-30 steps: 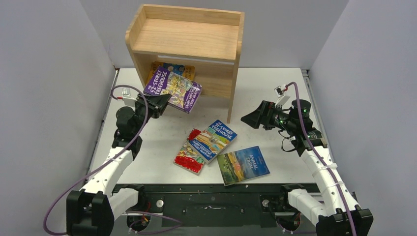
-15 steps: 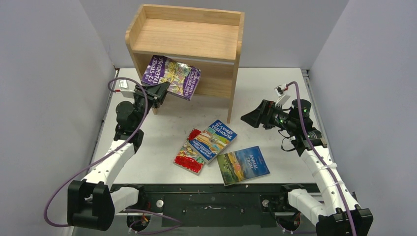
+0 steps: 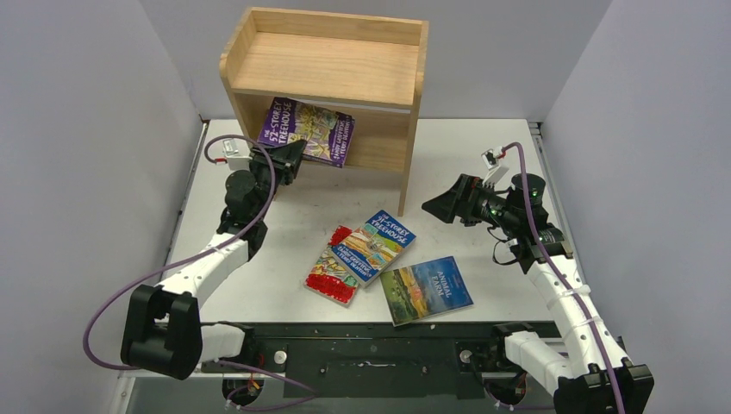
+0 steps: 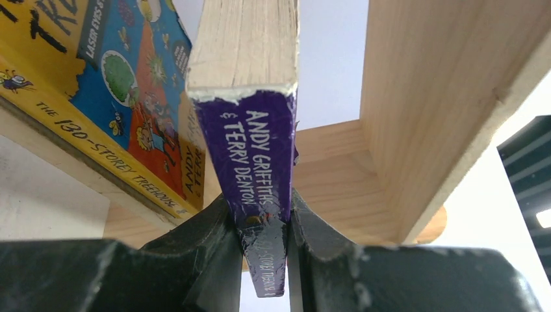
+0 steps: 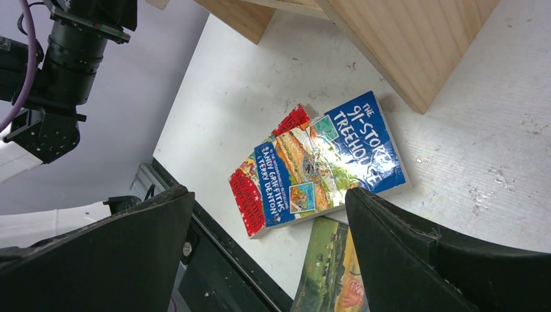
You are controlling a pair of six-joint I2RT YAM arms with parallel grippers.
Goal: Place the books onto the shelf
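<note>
The left arm has stretched forward over the past second, carrying the purple book (image 3: 312, 129) from the air in front of the shelf (image 3: 328, 65) into the opening beneath its rimmed top. The right arm has not stirred.

The left gripper (image 3: 289, 159) is clenched on the book's spine end. In its wrist view the two black fingers (image 4: 214, 240) pinch the purple spine (image 4: 256, 149) from either side, with the cream page edges rising above them. The book sits tilted in the opening, its cover facing up and out, between the shelf's side panels. Just beside it in the wrist view, a yellow-orange book (image 4: 97, 84) rests against a wooden board of the shelf. From overhead that book is hidden behind the purple one.

The right gripper (image 3: 440, 210) hovers over the white table (image 3: 465, 155) with its fingers spread wide and nothing between them. Below it, three books lie flat. The blue book (image 3: 385, 237) overlaps the red-bordered book (image 3: 332, 274), and the Animal Farm book (image 3: 427, 289) lies just beside them, nearer the arm bases. All three lie well apart from the shelf's opening.
</note>
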